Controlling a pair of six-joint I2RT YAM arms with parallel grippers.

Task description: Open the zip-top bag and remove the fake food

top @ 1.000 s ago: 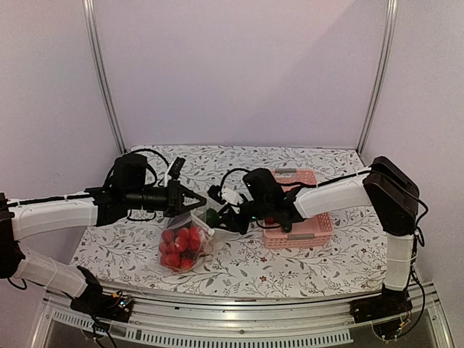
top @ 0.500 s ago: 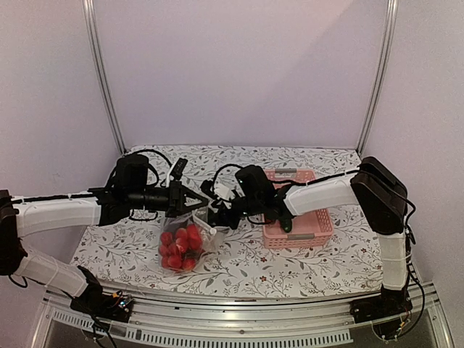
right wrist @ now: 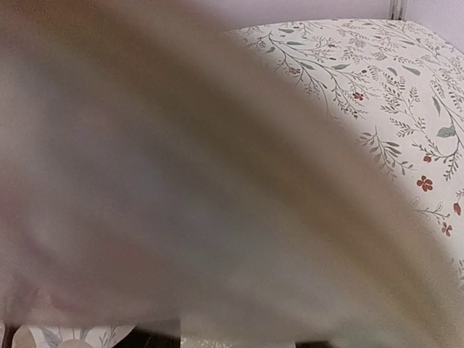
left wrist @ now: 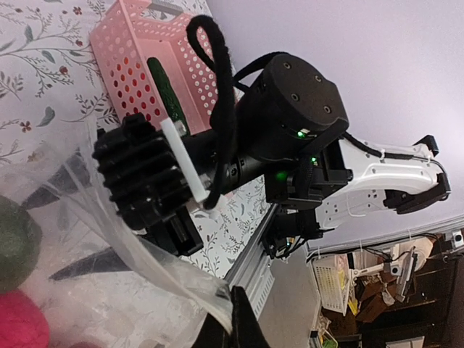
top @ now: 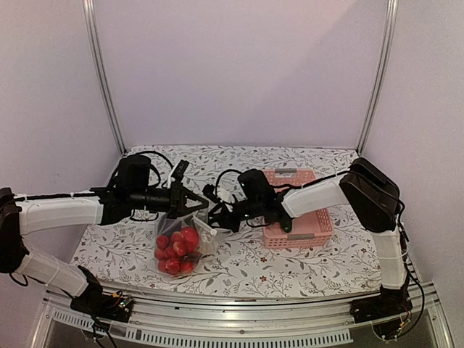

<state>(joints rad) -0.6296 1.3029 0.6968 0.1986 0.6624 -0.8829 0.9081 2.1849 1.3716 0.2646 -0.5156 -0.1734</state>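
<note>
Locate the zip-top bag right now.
Top view, left of centre: the zip-top bag hangs from the shut left claw, red fake food in its bottom. The right claw is at its upper edge, the pink basket farther right in the picture.

Clear, crinkly zip-top bag (top: 203, 232) held upright, red fake food (top: 176, 250) inside.

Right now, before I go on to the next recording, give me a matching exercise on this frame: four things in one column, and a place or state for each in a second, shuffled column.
Things:
1. zip-top bag
2. green cucumber
3. red fake food
4. left hand

Places or states:
A. lying in the pink basket
B. inside the bag
C. shut on the bag's top edge
D. clear, crinkled plastic

Pairs: 1-D, 2-A, 3-B, 4-C
</note>
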